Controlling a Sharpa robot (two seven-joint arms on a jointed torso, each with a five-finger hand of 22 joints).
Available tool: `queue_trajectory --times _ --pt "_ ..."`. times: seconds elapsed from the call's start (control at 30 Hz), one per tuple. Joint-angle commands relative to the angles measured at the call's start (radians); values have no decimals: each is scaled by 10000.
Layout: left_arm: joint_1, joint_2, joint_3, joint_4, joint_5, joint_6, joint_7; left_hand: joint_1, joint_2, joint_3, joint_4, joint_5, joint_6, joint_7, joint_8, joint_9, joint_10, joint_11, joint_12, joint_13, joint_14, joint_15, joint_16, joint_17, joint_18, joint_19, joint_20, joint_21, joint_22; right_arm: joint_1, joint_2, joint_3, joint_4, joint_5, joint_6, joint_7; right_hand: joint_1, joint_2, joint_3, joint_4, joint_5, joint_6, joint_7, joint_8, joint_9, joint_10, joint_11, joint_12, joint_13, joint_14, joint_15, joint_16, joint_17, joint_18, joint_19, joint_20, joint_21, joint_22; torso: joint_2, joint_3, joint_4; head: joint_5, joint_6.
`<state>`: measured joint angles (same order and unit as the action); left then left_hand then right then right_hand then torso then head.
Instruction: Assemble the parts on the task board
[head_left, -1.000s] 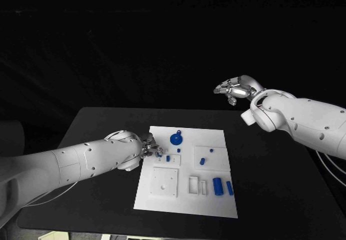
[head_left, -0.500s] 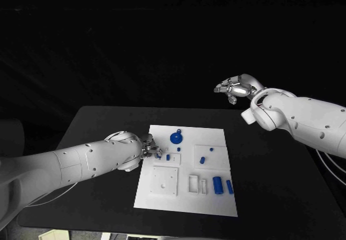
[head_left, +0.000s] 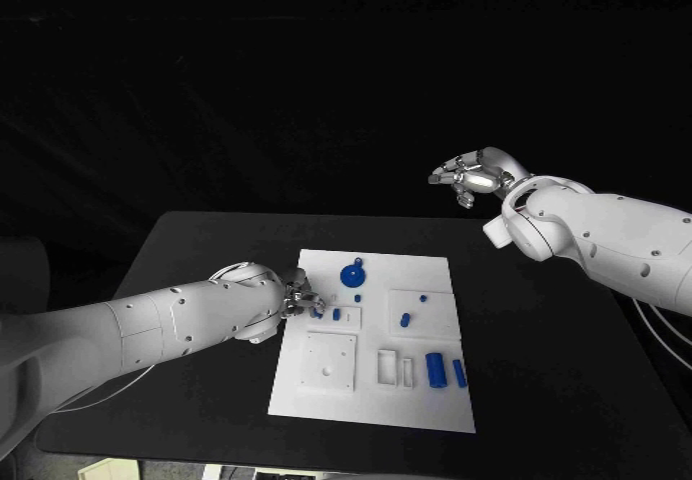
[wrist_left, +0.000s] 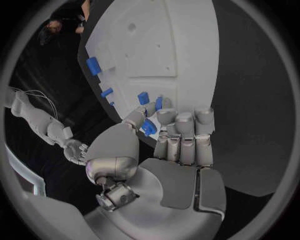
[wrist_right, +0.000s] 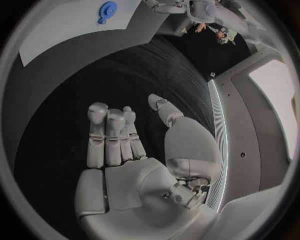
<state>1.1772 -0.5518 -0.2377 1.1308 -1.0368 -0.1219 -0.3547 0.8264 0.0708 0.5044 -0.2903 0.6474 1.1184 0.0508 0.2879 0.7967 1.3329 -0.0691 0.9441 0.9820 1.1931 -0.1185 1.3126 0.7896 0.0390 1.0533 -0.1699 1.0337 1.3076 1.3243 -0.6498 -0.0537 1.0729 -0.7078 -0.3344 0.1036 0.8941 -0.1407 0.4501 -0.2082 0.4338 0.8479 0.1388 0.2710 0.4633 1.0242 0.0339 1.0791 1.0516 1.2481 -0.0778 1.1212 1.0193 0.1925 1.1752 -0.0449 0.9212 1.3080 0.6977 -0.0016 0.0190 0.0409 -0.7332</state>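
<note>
I see one white board (head_left: 378, 340) mid-table with eight blue parts on it: a round one (head_left: 352, 276) and seven other pieces. My left hand (wrist_left: 164, 131) rests at the board's left edge, pinching one small part (wrist_left: 149, 127). My right hand (head_left: 470, 179) hovers well beyond the board, fingers loosely apart, holding nothing.

We saw a black table (head_left: 188, 300) under the work area, a dark backdrop (head_left: 289, 100) behind it, and a thin cable (head_left: 656, 330) trailing beside it.
</note>
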Motion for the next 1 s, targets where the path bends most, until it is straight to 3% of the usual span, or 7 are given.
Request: queue_trajectory --times 0.03,1.0 --pt "-21 14 1 3 -46 261 91 48 74 81 4 27 634 -559 362 1802 337 -460 15 11 556 -942 21 6 341 16 -870 46 217 -1 -2 4 12 -28 147 46 -96 37 17 -33 48 10 106 -58 -12 -84 16 48 -13 10 28 -24 -17 692 -2 -32 -30 43 2 -2 -9 7 -10" --pt "-26 9 1 -79 -55 672 74 52 79 108 -3 22 632 -548 328 1821 342 -447 -22 47 531 -911 19 -1 335 -40 -861 64 215 -2 14 4 -7 -28 147 54 -99 41 19 -29 45 10 106 -58 -14 -86 15 56 -23 11 28 -22 -18 692 3 -32 -36 52 1 -8 -5 25 -25"
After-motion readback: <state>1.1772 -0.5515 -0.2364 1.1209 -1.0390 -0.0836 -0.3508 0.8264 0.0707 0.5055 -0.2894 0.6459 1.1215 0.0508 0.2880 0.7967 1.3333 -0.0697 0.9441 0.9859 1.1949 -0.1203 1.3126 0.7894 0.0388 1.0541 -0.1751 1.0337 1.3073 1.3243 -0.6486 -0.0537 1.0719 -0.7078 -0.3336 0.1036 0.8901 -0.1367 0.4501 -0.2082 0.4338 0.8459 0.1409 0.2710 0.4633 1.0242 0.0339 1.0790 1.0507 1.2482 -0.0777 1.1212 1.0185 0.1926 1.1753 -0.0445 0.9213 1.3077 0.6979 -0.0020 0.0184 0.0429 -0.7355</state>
